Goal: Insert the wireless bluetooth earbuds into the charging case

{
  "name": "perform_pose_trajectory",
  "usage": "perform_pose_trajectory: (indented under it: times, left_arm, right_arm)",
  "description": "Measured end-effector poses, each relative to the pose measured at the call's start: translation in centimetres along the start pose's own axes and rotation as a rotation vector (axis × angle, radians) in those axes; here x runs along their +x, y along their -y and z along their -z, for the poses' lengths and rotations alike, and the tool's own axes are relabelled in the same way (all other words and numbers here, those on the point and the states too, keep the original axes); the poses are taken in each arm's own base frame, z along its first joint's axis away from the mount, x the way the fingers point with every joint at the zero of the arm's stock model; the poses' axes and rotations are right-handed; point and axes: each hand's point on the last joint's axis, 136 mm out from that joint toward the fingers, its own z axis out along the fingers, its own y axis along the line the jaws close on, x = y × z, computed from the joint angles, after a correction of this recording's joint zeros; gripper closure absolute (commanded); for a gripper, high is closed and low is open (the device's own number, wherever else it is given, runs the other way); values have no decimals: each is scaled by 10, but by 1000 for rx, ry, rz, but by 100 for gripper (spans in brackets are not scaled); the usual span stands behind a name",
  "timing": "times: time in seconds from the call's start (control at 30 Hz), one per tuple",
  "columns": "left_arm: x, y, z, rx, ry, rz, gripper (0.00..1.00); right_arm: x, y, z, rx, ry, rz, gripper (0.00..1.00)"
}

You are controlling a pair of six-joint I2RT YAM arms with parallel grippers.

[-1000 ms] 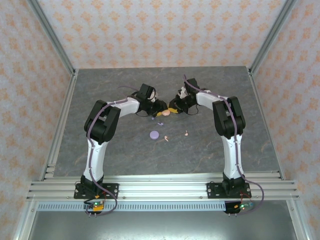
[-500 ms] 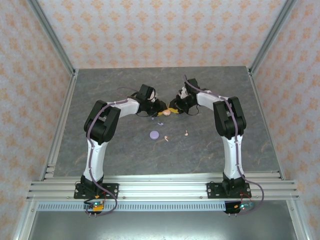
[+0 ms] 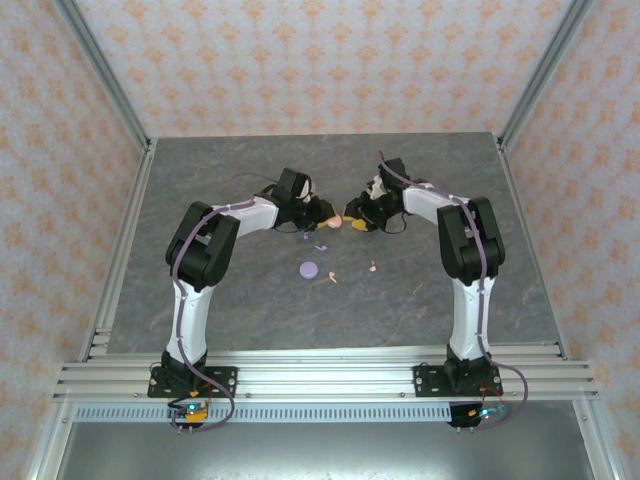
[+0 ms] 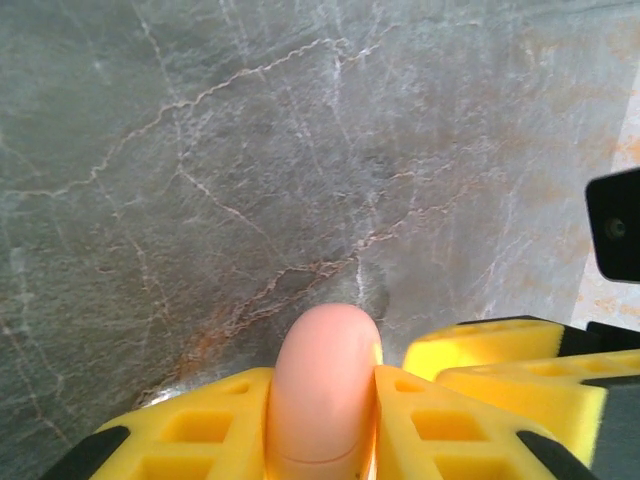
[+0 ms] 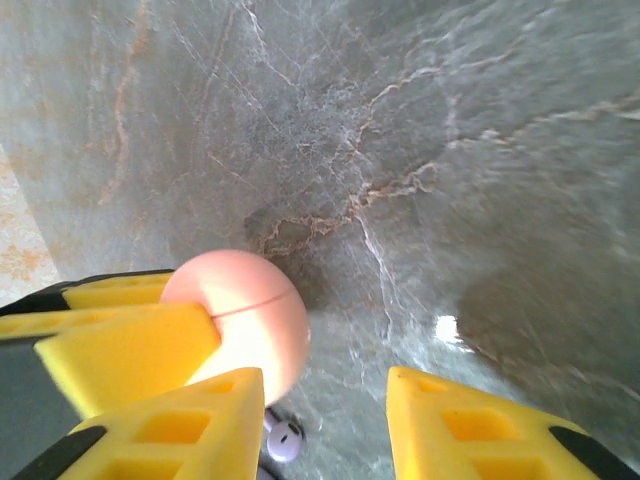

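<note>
The left gripper (image 4: 323,425) is clenched on the pink case (image 4: 322,370), which stands on edge between its yellow fingers, rounded rim outward, a thin seam across its lower part; the right gripper (image 5: 322,425) is released, with its jaws wide and nothing between them, one finger just beside the pink case and the other well clear; the pink case looks lifted a little off the table (image 3: 250,180), though I cannot tell how far; a lilac earbud (image 5: 284,438) lies on the table just below the pink case in the right wrist view; nearer the arm bases than the pink case lie the purple case (image 3: 309,269) and, to its right, two pink earbuds (image 3: 333,276), one close by it and one further right, all well apart from the pink case; judging by the seam, the pink case is shut, so no earbud can go in yet; it looks hard, smooth and rounded, likely to twist or squirt out of a loose pinch, so it is best held across its flat faces on one half, leaving the lid half free for the other gripper; the earbuds look tiny, light, stiff and slick, apt to flick away, so each wants a gentle pinch across the stem, bulb pointing down toward its socket.
</note>
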Motion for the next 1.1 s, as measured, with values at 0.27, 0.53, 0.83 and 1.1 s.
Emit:
perform_pose_trajectory:
  times: [0.27,0.53,0.83,1.1]
  left_arm:
    - [-10,39,33,108,26,-96,76]
    - [-3,85,73,241,14,-292,77]
    - [17,132,120,372,-5,-526,79]
    - [28,141,131,420,-28,-598,79]
  right_arm:
    - [-15,-18,63,-58,119,56,55]
    - [3,-65,106,-191,138,224,48]
    - [24,-108,136,-354,136,368,44]
    - [35,-123,139,-437,93,418,48]
